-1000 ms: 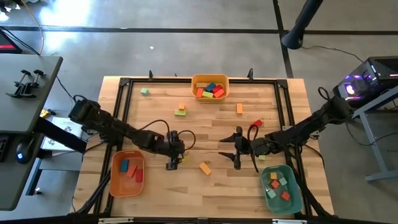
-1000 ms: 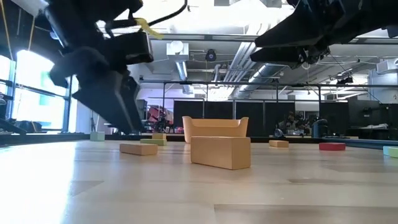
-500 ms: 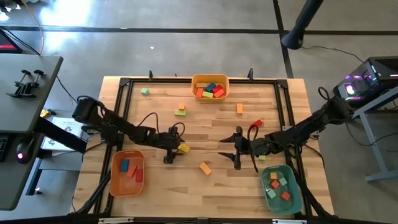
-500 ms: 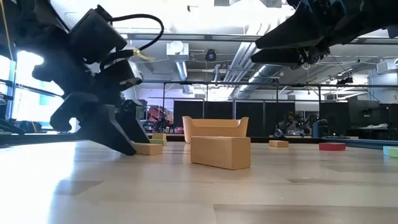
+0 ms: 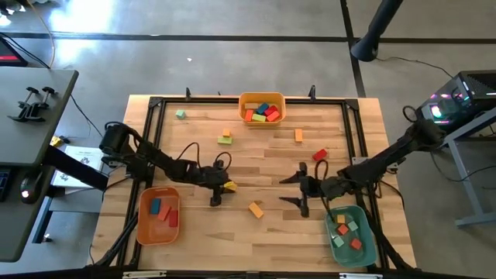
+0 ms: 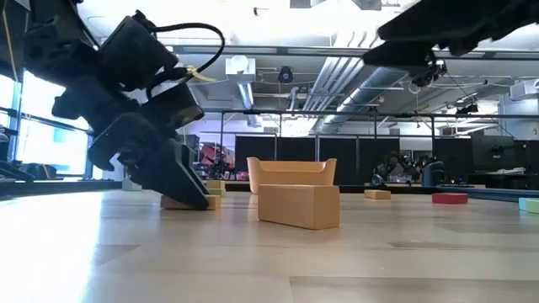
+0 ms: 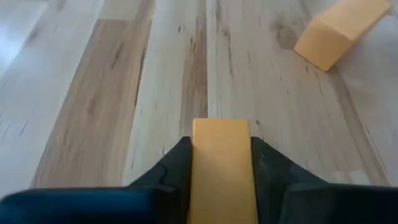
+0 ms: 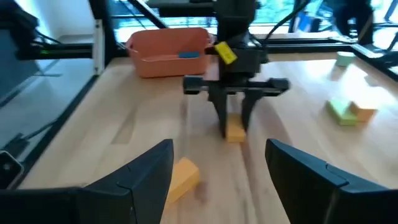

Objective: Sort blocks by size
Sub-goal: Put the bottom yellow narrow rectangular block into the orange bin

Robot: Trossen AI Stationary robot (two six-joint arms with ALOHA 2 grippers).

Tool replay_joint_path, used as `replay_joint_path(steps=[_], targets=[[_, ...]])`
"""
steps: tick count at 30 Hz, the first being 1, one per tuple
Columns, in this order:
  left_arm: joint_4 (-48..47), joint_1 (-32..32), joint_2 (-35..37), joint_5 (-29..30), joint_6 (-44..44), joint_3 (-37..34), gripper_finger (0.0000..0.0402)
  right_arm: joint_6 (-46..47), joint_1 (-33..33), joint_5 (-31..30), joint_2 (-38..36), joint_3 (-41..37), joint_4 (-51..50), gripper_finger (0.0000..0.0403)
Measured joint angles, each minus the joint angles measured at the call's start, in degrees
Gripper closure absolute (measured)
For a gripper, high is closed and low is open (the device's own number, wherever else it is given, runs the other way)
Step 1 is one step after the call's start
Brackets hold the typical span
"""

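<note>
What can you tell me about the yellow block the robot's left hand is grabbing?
The yellow block is a short, smooth bar that looks like painted wood. It lies flat on the wooden table, near the middle, clamped between the two dark fingers of the left gripper. Another orange-yellow block lies apart nearby.

Bright, even light is falling from overhead, and ceiling fixtures are glowing in the level view across the worktop (image 6: 269, 252). A white glare patch is shining on the floor (image 5: 116, 23) far beyond the left gripper (image 5: 215, 194). Soft, faint shadows are lying just under both arms. The right wrist picture is smearing with blur, the left gripper looking soft-edged. In the left wrist picture the wood grain ahead of the gripper is blurring toward the edges.
</note>
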State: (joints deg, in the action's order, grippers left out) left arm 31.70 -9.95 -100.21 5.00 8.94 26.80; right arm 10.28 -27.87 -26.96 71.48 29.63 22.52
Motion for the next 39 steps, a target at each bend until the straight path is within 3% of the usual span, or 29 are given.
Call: replay_joint_path(steps=[5,9,13,17,21,26,30,33,36,39], targets=[[-15.36,-4.76,0.90,0.71,-1.20,10.13,0.0312,-1.17,-3.06,-9.19,-4.98,0.00,-3.01,0.0151],[-40.77,-9.43,1.56,7.10,-3.46,25.98,0.0312,-2.93,-3.27,-10.85,-5.81,0.00,-2.85,0.0151],[-67.15,-14.32,1.60,14.84,2.67,39.56,0.0312,-3.14,-2.19,-10.99,-5.33,0.00,-3.34,0.0151],[-92.16,-20.69,3.17,17.98,22.68,46.48,0.0312,-2.84,-1.11,-10.83,-4.78,0.00,-3.09,0.0151],[-108.67,-30.14,5.14,9.71,55.85,45.27,0.0312,-4.04,-0.51,-10.25,-4.68,0.00,-3.02,0.0151],[-110.98,-43.41,6.30,-5.95,83.39,44.55,0.0312,-7.63,-0.51,-9.99,-4.65,0.00,-2.18,0.0151],[-103.12,-49.97,6.42,-3.76,98.30,43.14,0.0312,-8.89,-0.51,-9.04,-4.65,0.00,-1.36,0.0151],[-96.45,-51.18,6.42,-3.24,102.97,41.08,0.0312,-9.07,-0.51,-9.03,-4.65,0.00,-0.93,0.0151],[-95.48,-51.31,6.41,-3.29,106.54,39.62,0.0308,-9.13,-0.51,-8.56,-4.65,0.00,-0.91,0.0151],[-96.45,-51.29,6.43,-5.83,108.96,39.15,0.0245,-9.27,-0.49,-7.02,-4.65,0.00,-0.95,0.0151]])
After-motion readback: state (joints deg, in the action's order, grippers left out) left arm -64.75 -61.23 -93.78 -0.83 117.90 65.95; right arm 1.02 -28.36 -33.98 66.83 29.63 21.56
